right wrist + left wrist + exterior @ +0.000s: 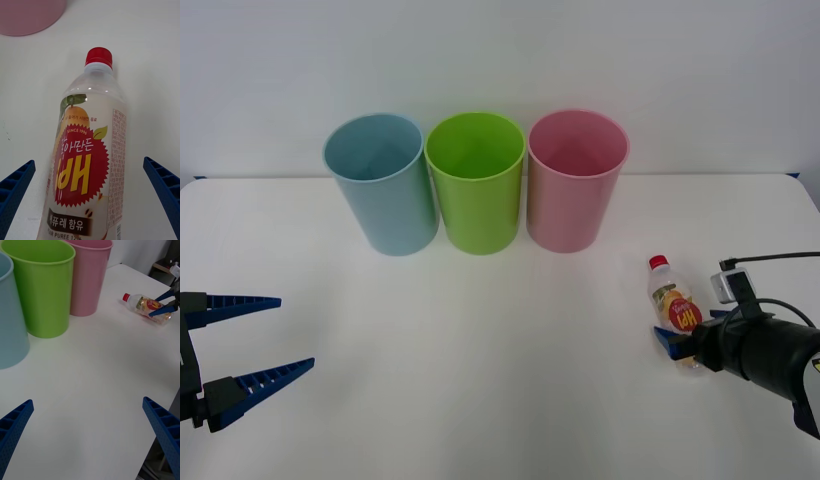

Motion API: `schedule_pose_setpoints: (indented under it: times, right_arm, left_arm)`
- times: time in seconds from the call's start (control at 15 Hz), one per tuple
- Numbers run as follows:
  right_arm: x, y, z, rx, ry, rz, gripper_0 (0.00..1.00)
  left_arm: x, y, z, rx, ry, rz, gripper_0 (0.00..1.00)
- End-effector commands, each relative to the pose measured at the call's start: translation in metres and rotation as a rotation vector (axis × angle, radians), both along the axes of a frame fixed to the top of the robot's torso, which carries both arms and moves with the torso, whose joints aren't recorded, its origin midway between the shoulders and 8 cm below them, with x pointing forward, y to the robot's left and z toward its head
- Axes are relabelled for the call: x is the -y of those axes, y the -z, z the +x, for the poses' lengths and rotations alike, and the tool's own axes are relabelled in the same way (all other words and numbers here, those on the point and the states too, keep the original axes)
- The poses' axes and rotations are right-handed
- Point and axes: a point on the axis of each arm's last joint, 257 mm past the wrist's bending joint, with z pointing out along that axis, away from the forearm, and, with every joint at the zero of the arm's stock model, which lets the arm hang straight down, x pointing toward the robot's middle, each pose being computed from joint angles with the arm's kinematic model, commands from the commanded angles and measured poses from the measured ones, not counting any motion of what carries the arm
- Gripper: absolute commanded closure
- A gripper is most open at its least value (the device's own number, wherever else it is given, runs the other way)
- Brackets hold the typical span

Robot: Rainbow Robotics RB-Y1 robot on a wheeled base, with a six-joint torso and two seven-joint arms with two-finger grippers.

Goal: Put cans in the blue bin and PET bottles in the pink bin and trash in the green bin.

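The left gripper hangs spread wide over the white table. The light blue, lime-green and pink plastic bin line the far edge. Nearer, the clear red-capped bottle lies flat between the right gripper's open fingers. Close squarely on the label before lifting. It reads "SINCE 1996".

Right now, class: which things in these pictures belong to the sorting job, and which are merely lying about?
Belonging to the job:
PET bottle, lying on the table
pink bin
green bin
blue bin
right gripper, open around the bottle
left gripper, open, waiting

Lying about:
nothing but the white table itself
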Motion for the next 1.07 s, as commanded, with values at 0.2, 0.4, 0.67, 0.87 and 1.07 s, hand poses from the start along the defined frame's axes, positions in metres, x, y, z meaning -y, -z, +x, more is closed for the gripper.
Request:
schedule_pose_setpoints:
  times: [0.2, 0.4, 0.67, 0.87, 1.07]
  right_arm:
    - [-0.003, 0.012, 0.008, -0.001, 0.012, -0.005, 0.00]
    - [-0.003, 0.017, 0.014, 0.002, 0.017, -0.009, 0.00]
    - [-0.003, 0.017, 0.014, 0.002, 0.016, -0.016, 0.00]
    - [-0.003, 0.021, 0.013, -0.006, 0.019, -0.017, 1.00]
    - [-0.003, 0.022, 0.013, -0.007, 0.013, -0.030, 1.00]
  left_arm:
    - [0.000, 0.000, 0.000, 0.000, 0.000, 0.000, 0.00]
    - [0.000, 0.000, 0.000, 0.000, 0.000, 0.000, 0.00]
    - [0.000, 0.000, 0.000, 0.000, 0.000, 0.000, 0.00]
    - [0.000, 0.000, 0.000, 0.000, 0.000, 0.000, 0.00]
    - [0.000, 0.000, 0.000, 0.000, 0.000, 0.000, 0.00]
